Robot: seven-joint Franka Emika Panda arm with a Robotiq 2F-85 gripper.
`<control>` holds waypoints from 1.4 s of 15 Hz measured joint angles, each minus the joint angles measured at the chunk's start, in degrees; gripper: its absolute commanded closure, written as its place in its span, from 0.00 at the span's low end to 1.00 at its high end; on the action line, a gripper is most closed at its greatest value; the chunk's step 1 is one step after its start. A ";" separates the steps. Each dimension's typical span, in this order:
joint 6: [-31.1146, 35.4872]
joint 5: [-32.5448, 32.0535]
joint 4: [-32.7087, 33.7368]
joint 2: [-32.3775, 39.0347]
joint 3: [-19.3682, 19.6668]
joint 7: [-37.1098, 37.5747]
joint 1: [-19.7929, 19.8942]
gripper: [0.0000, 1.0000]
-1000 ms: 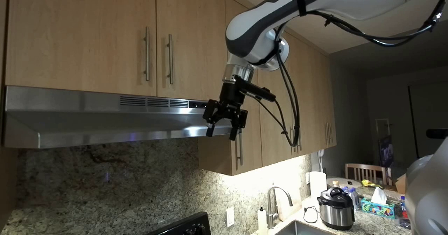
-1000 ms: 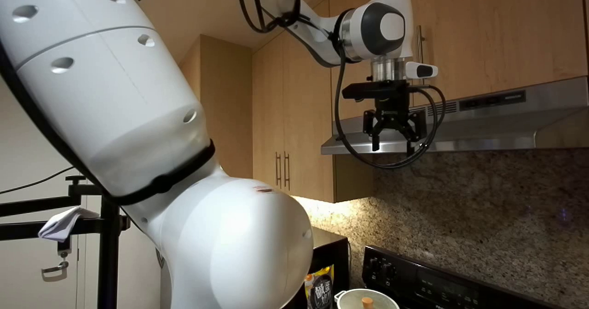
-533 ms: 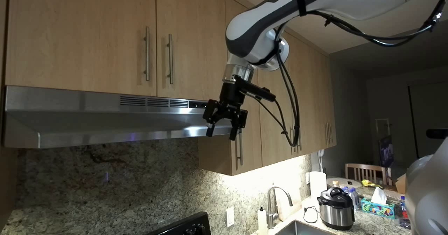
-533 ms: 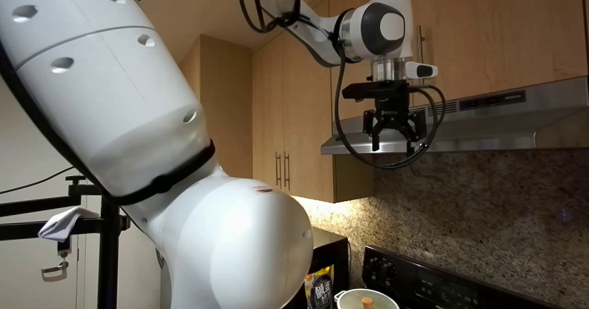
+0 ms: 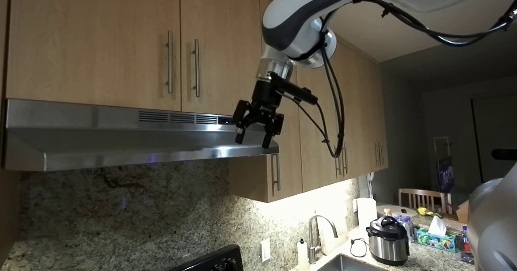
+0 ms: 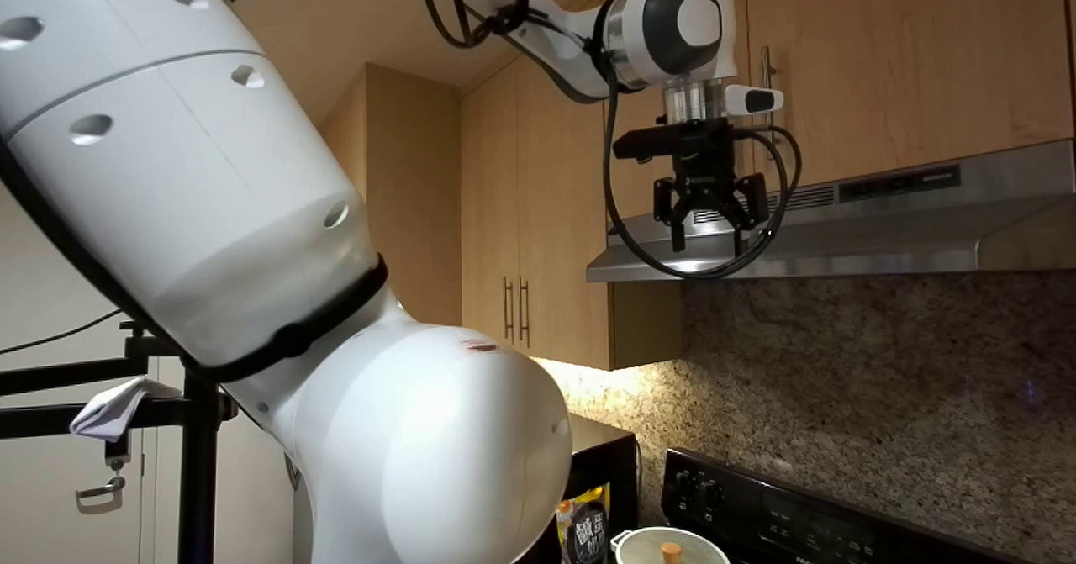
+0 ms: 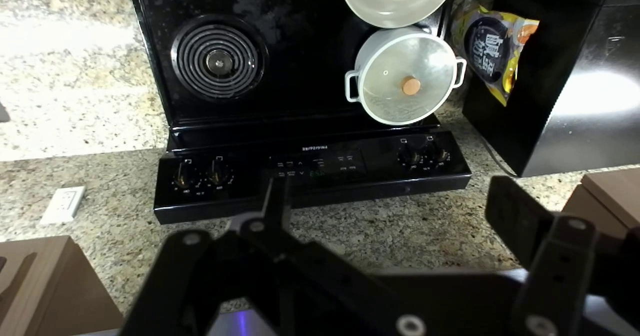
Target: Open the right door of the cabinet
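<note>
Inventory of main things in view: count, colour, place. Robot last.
Hood cabinet: 1, light wood, over range hood
Right door: 1, light wood, right half, shut
Other cabinets: several, light wood, beside hood
Range hood: 1, silver, under hood cabinet
Stove: 1, black, below hood
Pot: 1, white, on stove
Pan: 1, cream, on stove
Snack bag: 1, multicoloured, beside pot
Cooker: 1, silver and black, counter
Tissue box: 1, teal, counter
Gripper: 1, black, near hood, open
Arm: 1, white, ends in gripper
</note>
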State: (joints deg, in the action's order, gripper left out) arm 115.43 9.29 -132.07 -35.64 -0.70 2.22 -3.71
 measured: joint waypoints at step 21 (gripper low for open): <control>4.24 -13.01 6.80 -5.72 -1.87 4.73 6.61 0.00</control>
State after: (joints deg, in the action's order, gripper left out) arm 119.67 -3.72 -125.27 -41.36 -2.57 6.95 2.90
